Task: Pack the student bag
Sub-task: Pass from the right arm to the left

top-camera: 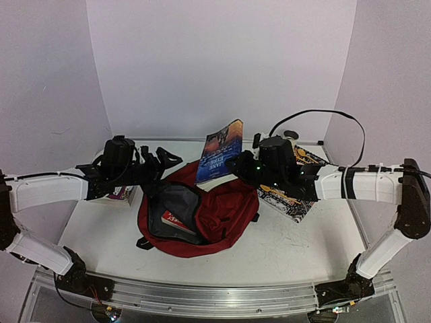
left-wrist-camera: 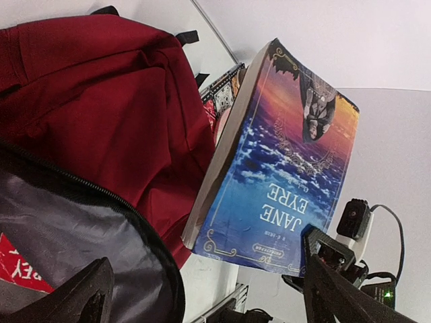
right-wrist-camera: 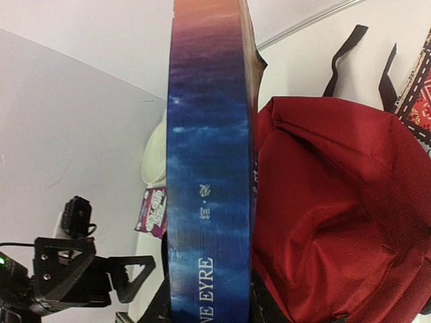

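The student bag (top-camera: 222,215) lies in the middle of the table, dark red, its mouth unzipped and showing grey lining (left-wrist-camera: 60,229). A red book (top-camera: 176,221) sits inside it. My right gripper (top-camera: 237,165) is shut on a blue "Jane Eyre" book (top-camera: 221,151) and holds it on edge above the bag's far side. In the right wrist view the spine (right-wrist-camera: 209,168) fills the jaws of the right gripper (right-wrist-camera: 209,306). My left gripper (top-camera: 165,161) hovers open at the bag's upper left rim. Its fingers (left-wrist-camera: 337,289) are spread wide with nothing between them.
A purple-covered book (top-camera: 121,194) lies on the table under my left arm. A patterned black-and-orange book (top-camera: 289,198) lies under my right arm, right of the bag. Black straps (right-wrist-camera: 343,54) trail from the bag's far side. White walls close in the table.
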`<state>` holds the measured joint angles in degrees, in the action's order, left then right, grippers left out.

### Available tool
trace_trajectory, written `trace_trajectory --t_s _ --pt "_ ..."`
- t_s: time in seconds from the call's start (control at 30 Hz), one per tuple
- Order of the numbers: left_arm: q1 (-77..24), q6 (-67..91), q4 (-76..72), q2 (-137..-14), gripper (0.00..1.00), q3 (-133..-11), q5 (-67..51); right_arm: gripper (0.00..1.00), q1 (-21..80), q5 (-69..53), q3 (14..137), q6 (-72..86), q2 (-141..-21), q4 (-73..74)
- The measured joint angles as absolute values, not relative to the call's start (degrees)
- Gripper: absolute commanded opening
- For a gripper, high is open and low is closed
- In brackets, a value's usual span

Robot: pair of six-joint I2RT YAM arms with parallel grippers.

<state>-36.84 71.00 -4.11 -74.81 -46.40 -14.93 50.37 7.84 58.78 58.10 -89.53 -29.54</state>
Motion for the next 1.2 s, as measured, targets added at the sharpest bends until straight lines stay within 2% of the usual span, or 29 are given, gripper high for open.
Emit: trace_trajectory --t_s 0.4,1.2 --pt "-39.0 72.2 -8.4 -80.0 1.0 -47.1 -15.7 0.0 49.9 9.3 55.0 65.3 -86.1 -39.1" --pt "-45.5 78.9 -30.9 -86.5 1.0 -48.5 -15.3 0.0 49.5 15.4 48.2 74.4 -82.1 -50.5"
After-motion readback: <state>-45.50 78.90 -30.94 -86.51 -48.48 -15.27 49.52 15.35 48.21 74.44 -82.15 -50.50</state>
